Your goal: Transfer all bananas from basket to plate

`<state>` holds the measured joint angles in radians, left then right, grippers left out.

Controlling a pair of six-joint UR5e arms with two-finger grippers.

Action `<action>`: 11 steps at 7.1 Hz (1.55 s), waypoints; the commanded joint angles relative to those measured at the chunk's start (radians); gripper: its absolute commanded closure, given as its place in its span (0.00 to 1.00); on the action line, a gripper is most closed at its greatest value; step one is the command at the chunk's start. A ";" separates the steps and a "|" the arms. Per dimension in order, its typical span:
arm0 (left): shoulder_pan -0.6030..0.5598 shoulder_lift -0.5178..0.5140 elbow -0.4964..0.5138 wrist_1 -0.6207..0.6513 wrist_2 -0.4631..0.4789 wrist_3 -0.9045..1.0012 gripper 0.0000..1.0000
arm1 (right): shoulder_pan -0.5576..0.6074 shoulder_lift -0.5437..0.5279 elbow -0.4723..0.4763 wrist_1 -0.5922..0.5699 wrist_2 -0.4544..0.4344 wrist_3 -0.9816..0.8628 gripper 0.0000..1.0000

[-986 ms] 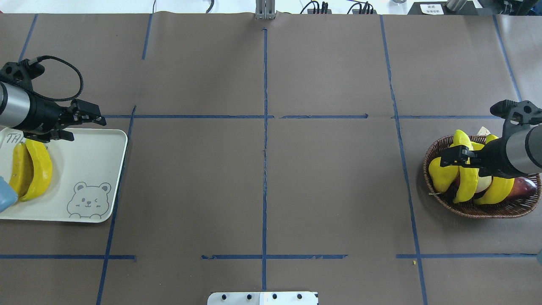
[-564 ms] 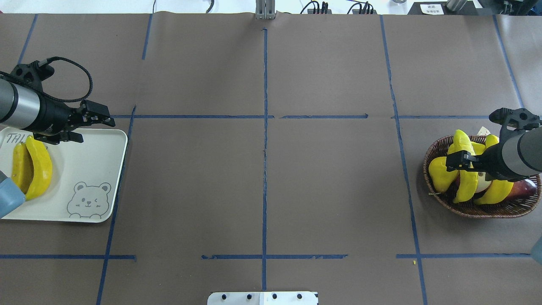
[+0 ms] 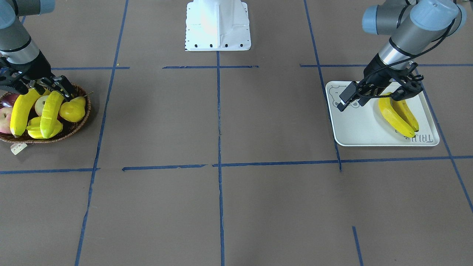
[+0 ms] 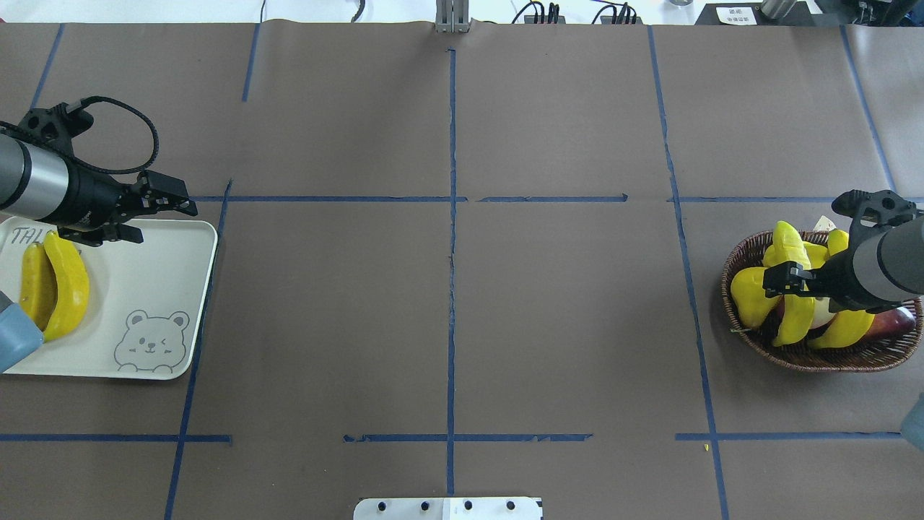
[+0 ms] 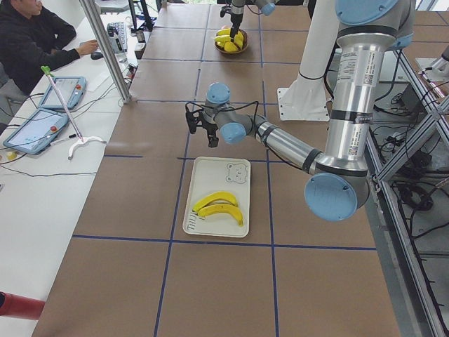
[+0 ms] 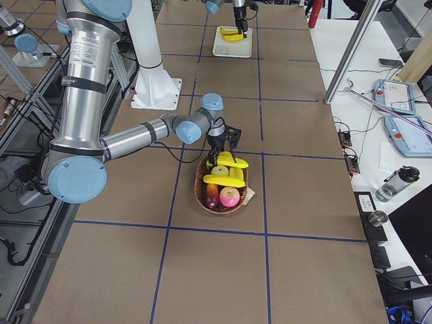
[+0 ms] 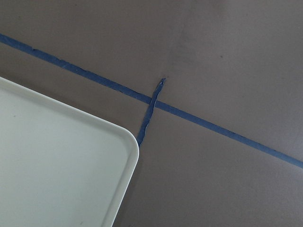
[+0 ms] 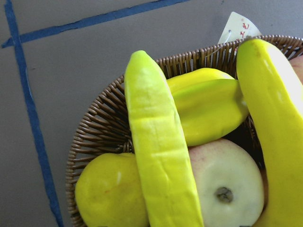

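Observation:
The wicker basket (image 4: 736,260) (image 3: 79,125) at the table's right end holds a greenish banana (image 4: 794,325) (image 3: 51,109) (image 8: 161,156) and a yellow banana (image 4: 844,328) (image 3: 22,109) lying across other fruit. My right gripper (image 4: 783,278) (image 3: 38,87) hangs open just above their upper ends, touching neither as far as I can see. The white plate (image 4: 144,274) (image 3: 362,125) (image 7: 57,165) at the left end carries two bananas (image 4: 68,282) (image 3: 393,114) side by side. Above the plate's far inner corner, my left gripper (image 4: 164,222) (image 3: 371,99) is open and holds nothing.
Also in the basket are a yellow pear (image 4: 747,296) (image 3: 72,111), a starfruit (image 8: 208,104), a pale apple (image 8: 227,184) and a red fruit (image 3: 3,120). The robot base (image 3: 218,26) stands mid-table. A person (image 5: 28,42) sits at a side desk.
My left gripper has drifted a little rightward off the plate's bananas. My right arm has pulled back slightly, and its gripper sits closer over the basket's bananas.

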<state>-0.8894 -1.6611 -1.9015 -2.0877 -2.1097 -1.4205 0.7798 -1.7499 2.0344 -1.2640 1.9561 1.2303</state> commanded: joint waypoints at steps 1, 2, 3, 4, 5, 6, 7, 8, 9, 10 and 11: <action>0.000 0.001 -0.001 0.000 0.002 0.000 0.00 | 0.001 0.001 -0.006 -0.002 0.001 0.001 0.34; 0.001 0.001 -0.004 0.000 0.002 0.000 0.00 | 0.001 0.000 -0.009 0.000 0.001 -0.002 0.64; 0.001 0.000 -0.002 0.000 0.004 0.002 0.00 | 0.003 0.001 -0.008 0.000 0.004 -0.002 0.86; 0.001 0.000 -0.002 0.000 0.004 0.002 0.00 | 0.024 0.003 -0.005 0.000 0.041 -0.008 0.93; 0.001 0.001 -0.004 0.000 0.002 0.002 0.00 | 0.118 0.004 0.006 -0.005 0.137 -0.031 0.97; 0.000 0.001 -0.004 0.000 0.002 0.002 0.00 | 0.216 0.001 0.030 -0.014 0.232 -0.057 0.98; 0.001 0.003 -0.004 0.000 0.002 0.002 0.00 | 0.289 0.001 0.053 -0.015 0.307 -0.093 0.99; 0.001 0.001 -0.002 0.000 0.002 0.002 0.00 | 0.305 0.030 0.073 -0.014 0.352 -0.094 1.00; 0.013 -0.006 -0.002 0.000 0.002 0.002 0.00 | 0.297 0.117 0.079 -0.012 0.356 -0.086 1.00; 0.042 -0.049 -0.001 -0.003 0.004 -0.002 0.00 | 0.208 0.238 0.073 -0.005 0.362 -0.074 1.00; 0.078 -0.107 0.001 -0.012 -0.001 -0.059 0.00 | 0.093 0.368 0.055 -0.009 0.344 -0.051 1.00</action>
<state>-0.8484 -1.7103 -1.9022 -2.0920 -2.1078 -1.4357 0.9852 -1.5280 2.1033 -1.2724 2.3081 1.1582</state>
